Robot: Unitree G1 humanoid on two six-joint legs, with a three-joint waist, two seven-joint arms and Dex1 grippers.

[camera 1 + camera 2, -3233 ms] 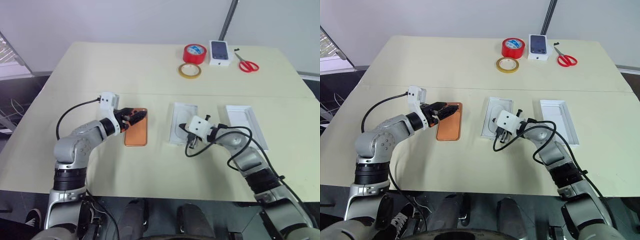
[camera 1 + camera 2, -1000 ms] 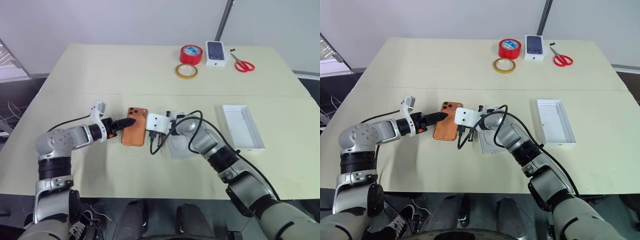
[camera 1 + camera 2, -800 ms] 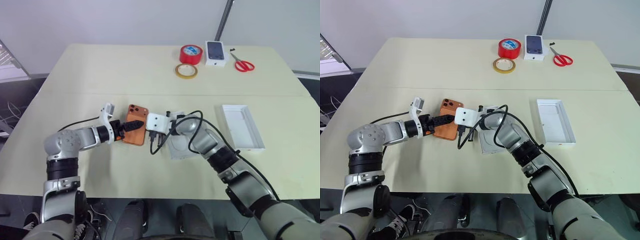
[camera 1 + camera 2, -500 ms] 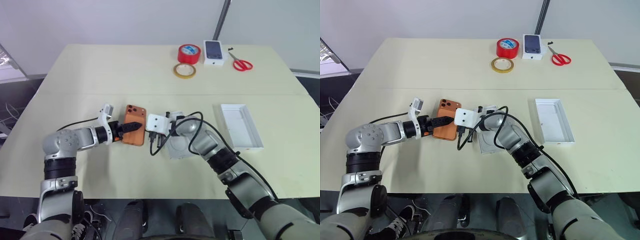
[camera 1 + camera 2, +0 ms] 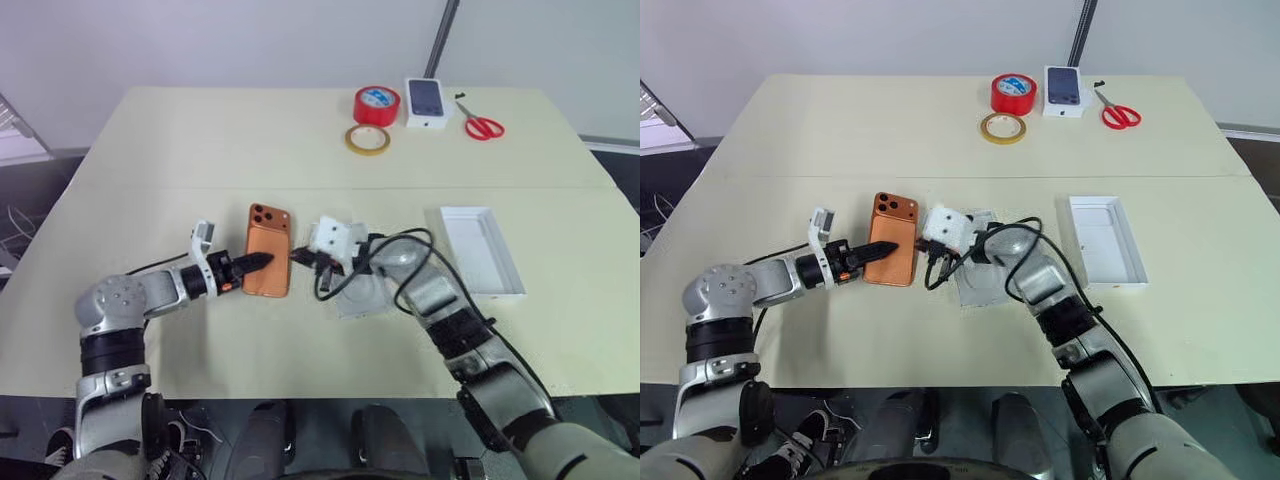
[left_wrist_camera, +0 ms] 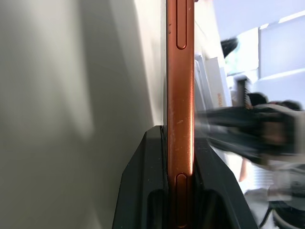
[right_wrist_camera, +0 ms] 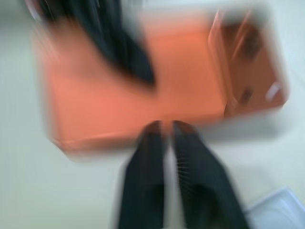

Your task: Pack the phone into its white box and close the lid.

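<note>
One phone (image 5: 268,263), two tape rolls (image 5: 376,105).

phone (image 5: 268,262) left of white box (image 5: 362,296), lid (image 5: 482,252) farther right

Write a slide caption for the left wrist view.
Left pincer clamps the orange phone by its edge, above the pale table.

The orange phone (image 5: 268,261) is tilted up with its camera corner far from the robot, the white box (image 5: 362,297) lies beside it, and the lid (image 5: 483,251) lies open, well apart.
</note>
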